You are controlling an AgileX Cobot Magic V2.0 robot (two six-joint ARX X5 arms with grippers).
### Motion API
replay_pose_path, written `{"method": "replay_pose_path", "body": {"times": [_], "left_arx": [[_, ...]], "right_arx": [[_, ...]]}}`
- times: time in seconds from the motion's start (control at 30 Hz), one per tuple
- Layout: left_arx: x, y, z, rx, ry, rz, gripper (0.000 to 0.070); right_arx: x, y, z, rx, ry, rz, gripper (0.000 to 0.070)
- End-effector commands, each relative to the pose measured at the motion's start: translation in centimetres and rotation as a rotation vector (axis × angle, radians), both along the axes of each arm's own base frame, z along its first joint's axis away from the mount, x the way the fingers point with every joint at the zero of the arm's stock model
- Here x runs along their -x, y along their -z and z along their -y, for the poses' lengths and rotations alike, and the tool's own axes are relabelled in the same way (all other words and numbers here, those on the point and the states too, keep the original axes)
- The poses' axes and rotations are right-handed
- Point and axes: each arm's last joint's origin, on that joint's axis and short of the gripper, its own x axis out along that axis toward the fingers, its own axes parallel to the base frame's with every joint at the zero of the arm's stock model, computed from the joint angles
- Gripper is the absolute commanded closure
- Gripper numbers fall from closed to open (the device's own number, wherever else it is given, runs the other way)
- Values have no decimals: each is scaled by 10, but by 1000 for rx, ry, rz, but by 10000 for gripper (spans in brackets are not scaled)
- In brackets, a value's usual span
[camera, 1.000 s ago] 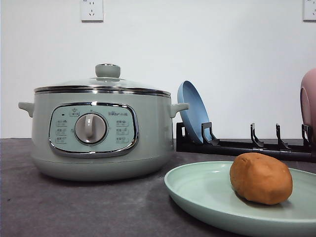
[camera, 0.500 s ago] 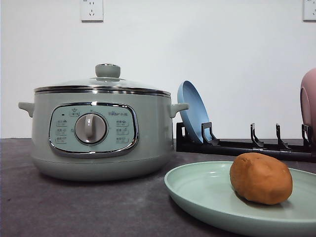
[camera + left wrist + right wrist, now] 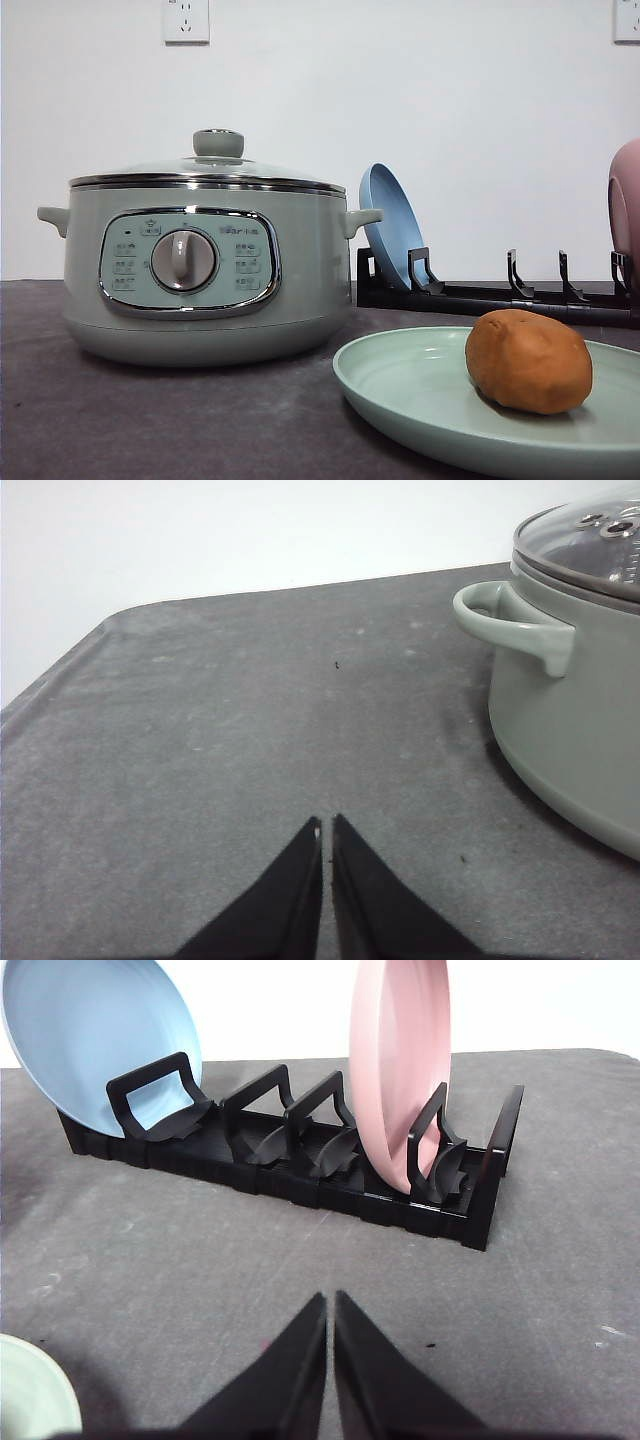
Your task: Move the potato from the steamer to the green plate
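Observation:
The orange-brown potato point(image 3: 528, 361) lies on the pale green plate point(image 3: 410, 395) at the front right of the table. The sage-green steamer point(image 3: 205, 255) stands to the plate's left with its glass lid on. In the left wrist view my left gripper point(image 3: 326, 826) is shut and holds nothing, low over bare grey table beside the steamer point(image 3: 565, 700) and its side handle. In the right wrist view my right gripper point(image 3: 330, 1301) is also shut and holds nothing, in front of the black dish rack; the green plate's rim point(image 3: 35, 1395) shows at the corner.
A black dish rack point(image 3: 300, 1165) at the back right holds an upright blue plate point(image 3: 95, 1040) and a pink dish point(image 3: 400, 1060). In the front view the rack point(image 3: 490, 295) stands behind the green plate, with the blue plate point(image 3: 392, 225) beside the steamer.

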Motion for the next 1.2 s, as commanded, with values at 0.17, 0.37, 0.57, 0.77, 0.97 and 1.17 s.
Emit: {"method": "replay_pose_path", "body": {"times": [0.17, 0.37, 0.57, 0.77, 0.97, 1.17], "left_arx": [[-1, 7, 0, 5, -3, -25, 690], [-1, 7, 0, 5, -3, -25, 690], [-1, 7, 0, 5, -3, -25, 690], [-1, 7, 0, 5, -3, -25, 690], [-1, 7, 0, 5, -3, -25, 690], [-1, 7, 0, 5, -3, -25, 690]], "right_arx": [[0, 1, 0, -3, -1, 7, 700], [0, 1, 0, -3, -1, 7, 700], [0, 1, 0, -3, -1, 7, 700], [0, 1, 0, -3, -2, 7, 700], [0, 1, 0, -3, -1, 7, 700], [0, 1, 0, -3, -2, 7, 700]]}}
